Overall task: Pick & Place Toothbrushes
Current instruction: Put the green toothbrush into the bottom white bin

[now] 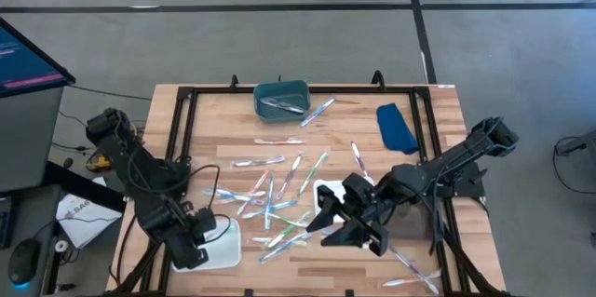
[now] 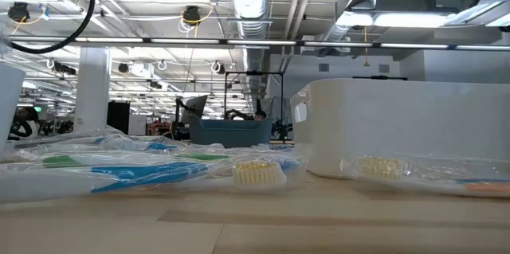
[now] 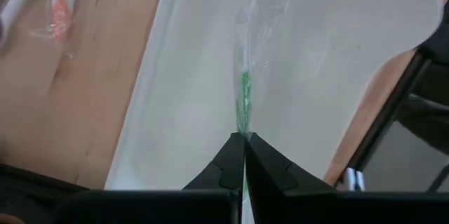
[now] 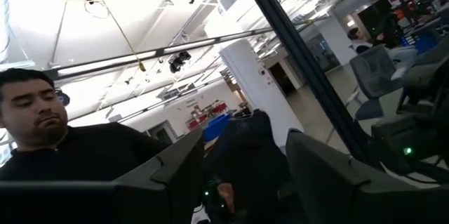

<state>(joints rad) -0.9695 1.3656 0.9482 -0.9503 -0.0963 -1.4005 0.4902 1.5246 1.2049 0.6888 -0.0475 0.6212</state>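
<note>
**Ana:** Although most of the thin plastic toothbrushes (image 1: 279,195) lie scattered over the middle of the wooden slatted table (image 1: 428,111), seen from above, the left gripper (image 1: 191,250) hangs over the flat white tray (image 1: 223,246) at the near left corner. The right gripper (image 1: 349,227) hovers by the white tub (image 1: 328,190), near the centre.

**Ben:** From table height, wrapped brushes with cream bristle heads (image 2: 259,174) lie in front of that tall white tub (image 2: 398,127). Neither gripper shows there.

**Ana:** At the left wrist, the fingers (image 3: 223,171) are pinched tight on the very end of a green toothbrush in a clear wrapper (image 3: 245,97), above the white tray (image 3: 182,112).

**Ben:** Such a thin hold on slick film could slip, or the brush could swing and land across the tray's edge.

**Ana:** The right wrist camera points up into the room. Its dark fingers (image 4: 168,175) stand apart, holding nothing, and a person in a dark top (image 4: 77,154) is behind.

**Ben:** Lowering blind into that heap, it might snag several wrappers together.
</note>
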